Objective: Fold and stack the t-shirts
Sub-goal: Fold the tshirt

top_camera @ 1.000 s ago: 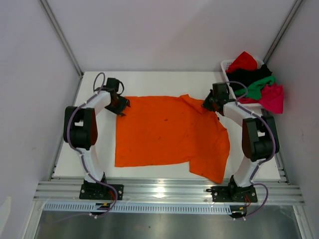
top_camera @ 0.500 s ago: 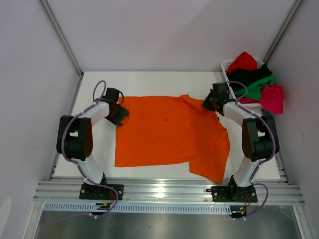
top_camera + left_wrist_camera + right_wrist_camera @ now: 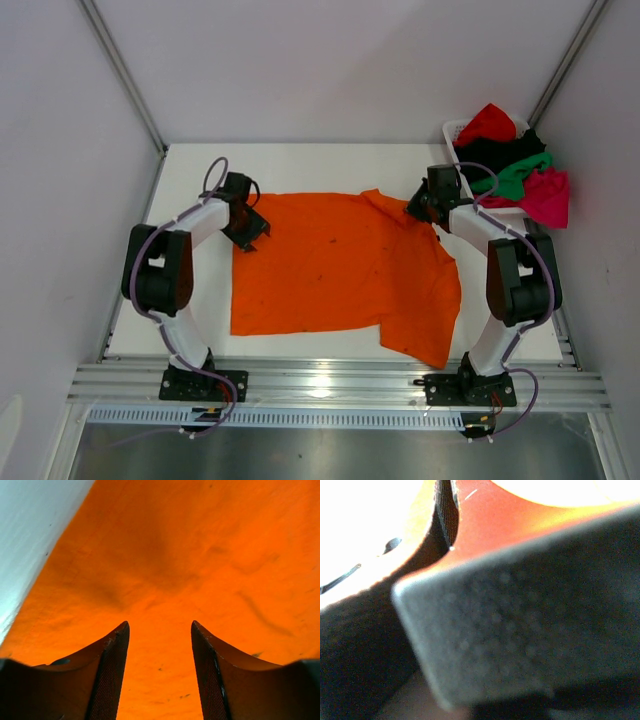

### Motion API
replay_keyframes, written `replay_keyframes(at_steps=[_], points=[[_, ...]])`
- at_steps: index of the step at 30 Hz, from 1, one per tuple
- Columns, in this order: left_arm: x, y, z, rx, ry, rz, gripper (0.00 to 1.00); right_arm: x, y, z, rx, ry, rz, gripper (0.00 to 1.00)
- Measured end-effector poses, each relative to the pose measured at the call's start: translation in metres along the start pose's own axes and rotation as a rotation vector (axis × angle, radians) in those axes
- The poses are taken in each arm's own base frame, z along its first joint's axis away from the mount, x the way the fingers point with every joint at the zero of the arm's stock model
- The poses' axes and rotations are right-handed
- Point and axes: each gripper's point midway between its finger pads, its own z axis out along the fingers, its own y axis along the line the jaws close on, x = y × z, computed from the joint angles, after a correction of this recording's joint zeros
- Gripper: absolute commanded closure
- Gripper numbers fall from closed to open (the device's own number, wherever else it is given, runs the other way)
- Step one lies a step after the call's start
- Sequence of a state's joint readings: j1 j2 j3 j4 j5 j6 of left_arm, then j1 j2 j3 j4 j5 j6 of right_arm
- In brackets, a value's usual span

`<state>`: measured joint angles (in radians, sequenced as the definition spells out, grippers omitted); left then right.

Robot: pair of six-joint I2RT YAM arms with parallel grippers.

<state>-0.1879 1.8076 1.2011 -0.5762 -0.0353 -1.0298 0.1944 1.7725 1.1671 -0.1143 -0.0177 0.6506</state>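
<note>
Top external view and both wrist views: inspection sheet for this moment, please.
Surface: white table, no spills seen.
Job's things: orange t-shirt spread out, near right part rumpled; red t-shirt, black t-shirt, green t-shirt, magenta t-shirt heaped in the white basket.
Clutter: nothing seen.
Grippers: left gripper open above the orange shirt near its left edge; right gripper at its far right corner, jaws shut.
Cables: purple cable loops along each arm, off the cloth.
Surroundings: white walls, metal rail at near edge.
</note>
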Motion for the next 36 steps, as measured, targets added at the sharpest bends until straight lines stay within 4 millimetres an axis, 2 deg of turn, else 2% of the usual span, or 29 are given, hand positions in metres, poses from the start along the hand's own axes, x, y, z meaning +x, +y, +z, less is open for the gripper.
replay_keyframes(at_steps=[4, 11, 22, 31, 36], points=[[0.003, 0.003, 0.000, -0.044, 0.042, 0.040, 0.43, 0.001, 0.001, 0.000, -0.005, 0.004, 0.004, 0.94], [0.000, -0.007, 0.010, -0.110, 0.127, 0.146, 0.42, 0.001, 0.003, -0.001, -0.012, 0.009, 0.011, 0.94], [0.010, -0.024, 0.010, -0.092, 0.291, 0.296, 0.42, -0.007, 0.010, -0.013, -0.028, -0.005, 0.011, 0.94], [0.016, -0.018, 0.006, -0.064, 0.362, 0.311, 0.43, -0.011, 0.013, -0.019, -0.037, -0.014, 0.014, 0.95], [0.020, 0.001, 0.011, -0.059, 0.400, 0.293, 0.43, -0.011, 0.013, -0.019, -0.039, -0.013, 0.015, 0.95]])
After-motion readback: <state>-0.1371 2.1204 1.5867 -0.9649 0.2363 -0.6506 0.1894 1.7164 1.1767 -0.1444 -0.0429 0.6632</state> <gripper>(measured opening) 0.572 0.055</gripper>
